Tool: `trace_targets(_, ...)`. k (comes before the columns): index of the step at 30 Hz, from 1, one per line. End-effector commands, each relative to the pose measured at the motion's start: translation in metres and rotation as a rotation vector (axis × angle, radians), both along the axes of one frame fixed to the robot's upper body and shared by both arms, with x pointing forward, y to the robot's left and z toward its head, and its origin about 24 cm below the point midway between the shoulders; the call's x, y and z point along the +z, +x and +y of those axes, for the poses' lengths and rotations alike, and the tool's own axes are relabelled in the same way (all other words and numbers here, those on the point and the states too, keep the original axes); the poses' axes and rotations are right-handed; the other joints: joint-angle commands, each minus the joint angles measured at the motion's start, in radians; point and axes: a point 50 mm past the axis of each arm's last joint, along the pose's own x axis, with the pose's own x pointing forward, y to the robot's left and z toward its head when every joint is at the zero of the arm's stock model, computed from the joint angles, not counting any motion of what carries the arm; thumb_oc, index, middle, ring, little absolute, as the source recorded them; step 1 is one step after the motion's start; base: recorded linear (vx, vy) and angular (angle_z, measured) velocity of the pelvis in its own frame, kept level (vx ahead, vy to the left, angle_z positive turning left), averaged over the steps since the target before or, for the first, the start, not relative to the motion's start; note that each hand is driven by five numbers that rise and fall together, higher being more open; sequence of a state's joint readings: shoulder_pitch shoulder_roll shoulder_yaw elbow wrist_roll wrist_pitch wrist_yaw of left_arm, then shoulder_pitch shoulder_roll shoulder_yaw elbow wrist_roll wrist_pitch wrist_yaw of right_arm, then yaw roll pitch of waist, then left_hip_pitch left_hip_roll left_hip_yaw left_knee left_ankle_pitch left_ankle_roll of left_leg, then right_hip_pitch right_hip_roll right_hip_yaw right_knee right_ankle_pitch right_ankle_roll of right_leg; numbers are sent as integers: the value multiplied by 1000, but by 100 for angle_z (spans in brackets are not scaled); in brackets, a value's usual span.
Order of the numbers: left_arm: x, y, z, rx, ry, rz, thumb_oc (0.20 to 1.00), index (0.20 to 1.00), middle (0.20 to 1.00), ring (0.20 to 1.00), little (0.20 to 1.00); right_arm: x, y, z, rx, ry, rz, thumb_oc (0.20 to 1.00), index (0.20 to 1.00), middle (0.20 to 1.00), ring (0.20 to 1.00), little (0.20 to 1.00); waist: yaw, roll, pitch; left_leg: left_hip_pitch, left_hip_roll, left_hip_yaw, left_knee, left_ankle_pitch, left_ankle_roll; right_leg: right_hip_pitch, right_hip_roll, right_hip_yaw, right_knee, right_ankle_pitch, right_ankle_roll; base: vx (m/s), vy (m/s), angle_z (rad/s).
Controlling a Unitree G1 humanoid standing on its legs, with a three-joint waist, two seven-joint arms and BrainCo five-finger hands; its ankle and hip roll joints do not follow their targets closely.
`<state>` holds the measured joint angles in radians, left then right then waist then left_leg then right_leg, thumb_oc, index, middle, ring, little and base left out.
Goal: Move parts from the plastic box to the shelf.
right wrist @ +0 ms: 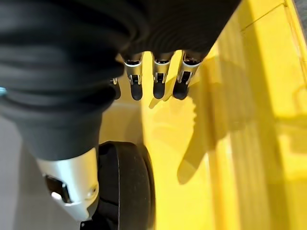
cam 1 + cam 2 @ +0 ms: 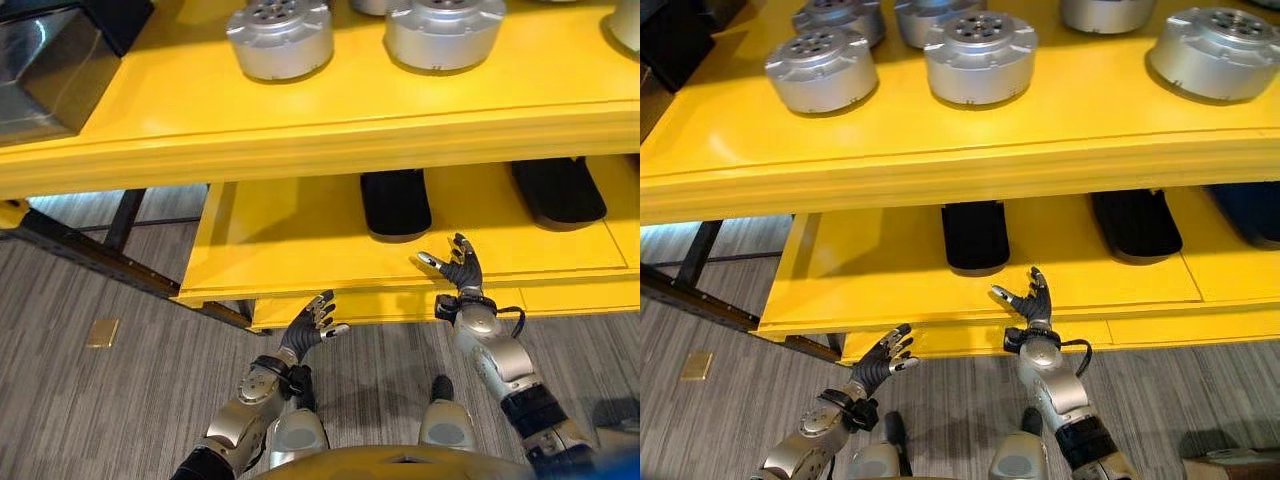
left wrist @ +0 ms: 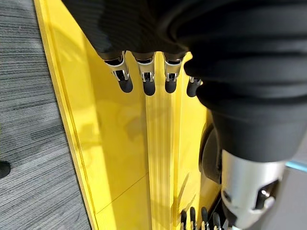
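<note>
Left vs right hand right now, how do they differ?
The left hand sits lower, over the floor in front of the yellow shelf; the right hand reaches up over the lower shelf's front edge. The right hand is nearer the black parts. Both are open and hold nothing.

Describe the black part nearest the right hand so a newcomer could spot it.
Start at the yellow shelf and drop to its lower level. Two black oblong parts show there; take the left black part, directly beyond the open right hand. Unlike the round silver parts above, it is flat and dark.
</note>
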<state>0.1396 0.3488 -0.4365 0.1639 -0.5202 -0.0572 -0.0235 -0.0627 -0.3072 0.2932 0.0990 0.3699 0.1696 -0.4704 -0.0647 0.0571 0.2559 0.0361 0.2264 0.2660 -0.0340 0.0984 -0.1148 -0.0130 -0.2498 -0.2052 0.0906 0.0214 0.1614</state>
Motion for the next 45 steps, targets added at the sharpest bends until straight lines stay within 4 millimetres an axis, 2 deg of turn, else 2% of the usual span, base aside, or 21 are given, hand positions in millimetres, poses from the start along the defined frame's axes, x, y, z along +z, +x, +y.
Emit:
trace_targets(1, 31, 15, 9, 50, -13, -190, 1000, 1000, 1000, 1000, 1000, 30, 3, 5, 122, 32, -134, 1000, 1000, 1000, 1000, 1000, -16, -31, 22, 35, -7, 39, 53, -32, 40, 2, 36, 48, 66, -23, -34, -39, 86, -4)
trace_targets(7, 31, 12, 19, 16, 60, -215, 1000, 1000, 1000, 1000, 1000, 29, -21, -5, 199, -20, -124, 1000, 1000, 1000, 1000, 1000, -40, -58, 4, 49, -20, 63, 40, -43, 48, 13, 39, 61, 31, -5, -21, -31, 117, -9)
trace_targets(11, 22, 2, 18, -152, 69, -156, 1000, 1000, 1000, 1000, 1000, 19, -30, -17, 229, -48, -53, 1000, 1000, 1000, 1000, 1000, -46, -76, -12, 61, -36, 86, 28, -49, 56, 22, 27, 51, 2, 21, 0, -38, 214, -15)
trace_targets(16, 10, -5, 21, -346, 220, -104, 1000, 1000, 1000, 1000, 1000, 1, -33, -31, 224, -138, 59, 1000, 1000, 1000, 1000, 1000, -57, -91, -12, 81, -55, 127, 18, -55, 68, 8, -3, 28, 10, 59, 39, -48, 239, -5)
trace_targets(18, 1, -4, 27, -358, 284, -50, 1000, 1000, 1000, 1000, 1000, -8, -34, -38, 207, -192, 101, 1000, 1000, 1000, 1000, 1000, -64, -103, -8, 91, -59, 169, 18, -61, 70, -5, -29, 4, -5, 125, 58, -79, 197, -17)
trace_targets(20, -1, -4, 27, -371, 261, -33, 1000, 1000, 1000, 1000, 1000, -9, -34, -46, 181, -206, 96, 1000, 1000, 1000, 1000, 1000, -67, -115, -8, 99, -66, 197, 18, -70, 70, -15, -51, -20, -32, 188, 75, -41, 119, -45)
trace_targets(21, -2, -5, 28, -376, 260, -32, 1000, 1000, 1000, 1000, 1000, -10, -37, -53, 165, -199, 92, 1000, 1000, 1000, 1000, 1000, -71, -117, -9, 116, -70, 210, 17, -102, 64, -32, -66, -29, -22, 230, 97, -19, 77, -62)
trace_targets(23, -2, -7, 30, -362, 271, -28, 1000, 1000, 1000, 1000, 1000, -10, -38, -56, 155, -181, 76, 1000, 1000, 1000, 1000, 1000, -69, -119, -7, 123, -69, 258, 23, -107, 67, -50, -79, -73, 14, 246, 100, -89, 67, -53)
trace_targets(25, -3, -8, 36, -310, 294, -30, 1000, 1000, 1000, 1000, 1000, -6, -35, -56, 172, -198, 34, 1000, 1000, 1000, 1000, 1000, -58, -114, -9, 108, -71, 294, 46, -113, 83, -52, -86, -109, 91, 220, 89, -160, 38, -91)
trace_targets(28, -4, -6, 40, -188, 202, -10, 1000, 1000, 1000, 1000, 1000, -2, -33, -54, 178, -212, -6, 1000, 1000, 1000, 1000, 1000, -32, -101, -12, 79, -72, 299, 78, -123, 115, -33, -99, -124, 215, 160, 55, -99, -1, -86)
trace_targets(29, -4, -6, 40, -188, 202, -10, 1000, 1000, 1000, 1000, 1000, -2, -33, -54, 178, -212, -6, 1000, 1000, 1000, 1000, 1000, -32, -101, -12, 79, -72, 299, 78, -123, 115, -33, -99, -124, 215, 160, 55, -67, -111, -20)
trace_targets(30, -7, -7, 40, -145, 148, -2, 1000, 1000, 1000, 1000, 1000, 0, -29, -50, 186, -231, -20, 1000, 1000, 1000, 1000, 1000, -10, -94, -15, 64, -65, 309, 104, -135, 131, -11, -106, -144, 283, 121, 32, -58, -162, -19)
trace_targets(31, -7, -6, 40, -134, 157, -6, 1000, 1000, 1000, 1000, 1000, 2, -25, -48, 202, -253, -33, 1000, 1000, 1000, 1000, 1000, -1, -94, -19, 58, -59, 318, 115, -135, 132, 2, -102, -154, 275, 94, 23, -57, -287, -52)
trace_targets(35, -11, -4, 43, -100, 159, 6, 1000, 1000, 1000, 1000, 1000, 7, -15, -40, 284, -387, -55, 1000, 1000, 1000, 1000, 1000, 19, -108, -18, 28, -13, 360, 162, -118, 104, 74, -61, -223, 160, 44, 1, 6, -274, -119)
trace_targets(37, -11, -5, 40, -105, 145, -1, 1000, 1000, 1000, 1000, 1000, 6, -15, -45, 278, -424, -36, 1000, 1000, 1000, 1000, 1000, 23, -107, -19, 28, 17, 384, 160, -95, 79, 104, -35, -263, 92, 12, -1, 22, -353, -64)
trace_targets(41, -4, -3, 41, -94, 134, -25, 1000, 1000, 1000, 1000, 1000, 5, -24, -66, 203, -485, -11, 1000, 1000, 1000, 1000, 1000, -2, -111, -22, 27, 42, 385, 145, -61, 48, 111, 9, -250, 27, -7, 1, 44, -363, -56)
trace_targets(45, 5, -2, 44, -45, 99, -58, 1000, 1000, 1000, 1000, 1000, 3, -36, -92, 66, -563, 11, 1000, 1000, 1000, 1000, 1000, -43, -113, -14, 27, 65, 406, 146, -52, 36, 90, 45, -230, 21, -21, -26, 14, -337, -44)
